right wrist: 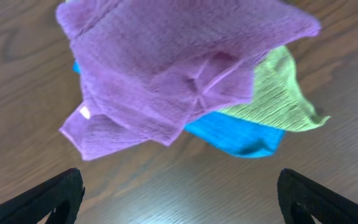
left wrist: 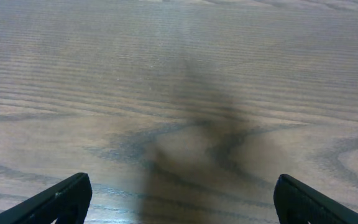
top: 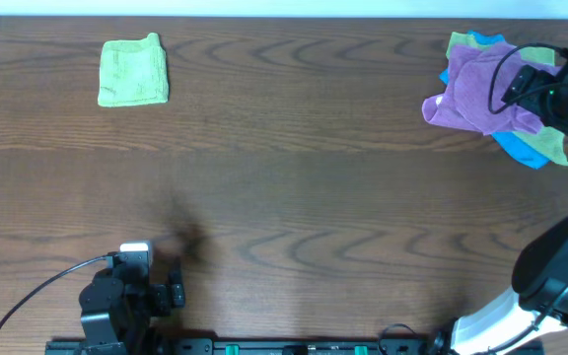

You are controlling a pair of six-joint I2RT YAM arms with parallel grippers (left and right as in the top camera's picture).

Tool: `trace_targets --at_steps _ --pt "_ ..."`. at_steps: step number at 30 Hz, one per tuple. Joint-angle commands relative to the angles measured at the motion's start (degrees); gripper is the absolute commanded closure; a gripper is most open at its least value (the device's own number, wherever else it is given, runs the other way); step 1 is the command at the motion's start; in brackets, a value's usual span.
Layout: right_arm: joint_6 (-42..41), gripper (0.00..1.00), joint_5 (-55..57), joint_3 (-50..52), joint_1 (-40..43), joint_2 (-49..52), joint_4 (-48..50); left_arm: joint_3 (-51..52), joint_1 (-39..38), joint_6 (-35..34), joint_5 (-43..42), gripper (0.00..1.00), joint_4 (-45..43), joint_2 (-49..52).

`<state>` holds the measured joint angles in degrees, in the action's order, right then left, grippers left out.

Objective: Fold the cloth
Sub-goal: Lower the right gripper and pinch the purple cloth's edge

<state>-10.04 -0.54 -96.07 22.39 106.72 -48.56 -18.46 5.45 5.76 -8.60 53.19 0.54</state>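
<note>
a crumpled lilac-purple terry cloth (top: 476,89) is heaped at the far right end of the dark wood-grain table (top: 294,197), laid over a bright blue cloth (right wrist: 241,140) and a rumpled lime-green cloth (right wrist: 278,102). the right gripper (right wrist: 179,186) is held above this heap, fingers spread apart, nothing clamped. the left gripper (left wrist: 182,193) is held over the table's near left part, likewise spread. a folded lime-green square cloth (top: 133,71) is seen at the table's far left.
</note>
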Motion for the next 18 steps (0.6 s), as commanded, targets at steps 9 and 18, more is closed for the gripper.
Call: trace_targets --at_steps 9,18 --pt "0.6 0.01 1.6 -1.7 0.3 3.0 13.3 0.1 -0.2 -0.2 0.0 0.05 1.0 -0.3" --pt "-5.5 0.01 1.6 -1.7 0.3 11.0 18.6 0.1 -0.2 -0.2 0.0 0.05 1.0 -0.3"
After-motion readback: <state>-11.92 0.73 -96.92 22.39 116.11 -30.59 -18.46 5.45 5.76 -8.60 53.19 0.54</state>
